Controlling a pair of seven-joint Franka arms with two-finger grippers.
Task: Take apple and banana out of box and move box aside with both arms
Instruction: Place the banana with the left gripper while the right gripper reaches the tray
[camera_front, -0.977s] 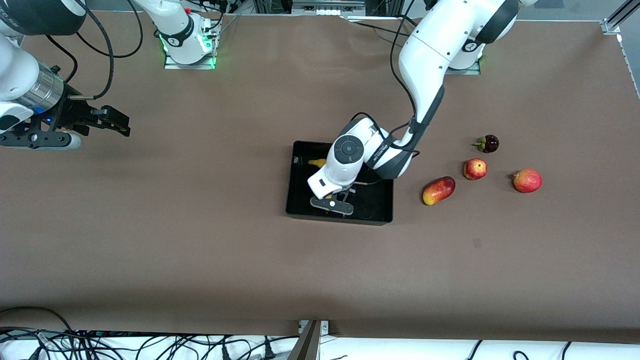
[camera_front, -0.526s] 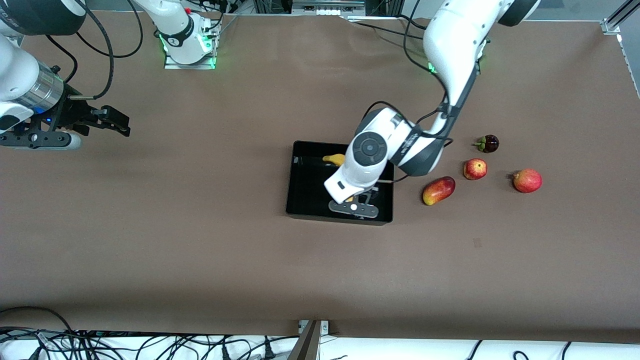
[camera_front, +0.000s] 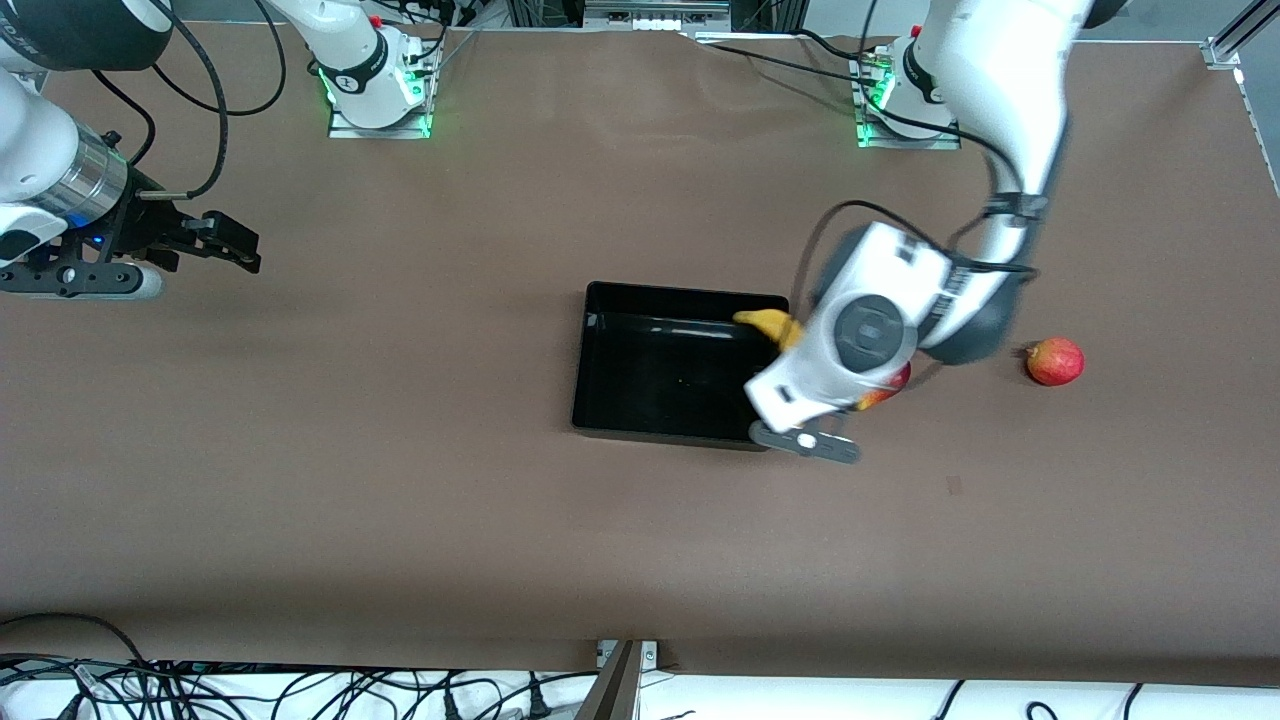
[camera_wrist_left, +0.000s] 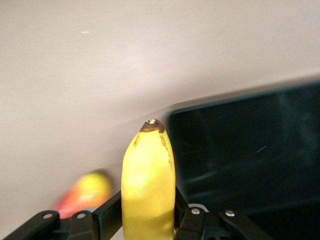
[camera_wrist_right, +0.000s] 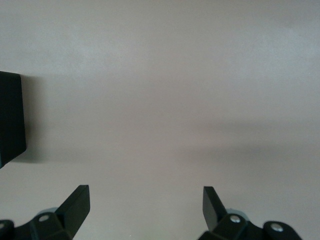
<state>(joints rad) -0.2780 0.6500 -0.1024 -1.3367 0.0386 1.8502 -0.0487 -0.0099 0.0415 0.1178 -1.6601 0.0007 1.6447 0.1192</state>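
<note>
**Banana held up at the edge of the box**

The black box (camera_front: 660, 375) sits mid-table and looks empty. The left gripper (camera_wrist_left: 148, 220) hangs over the box's three o'clock wall, pinched tight on the yellow banana (camera_front: 765, 322). The right gripper (camera_front: 225, 245) waits with its fingers wide over bare table, well out at nine o'clock from the box. I can't see the apple; the left arm may hide it. I think this is the banana step. Next the banana needs a free spot at three o'clock, away from the red-yellow fruit (camera_wrist_left: 82, 192), then a gentle let-go.
</note>
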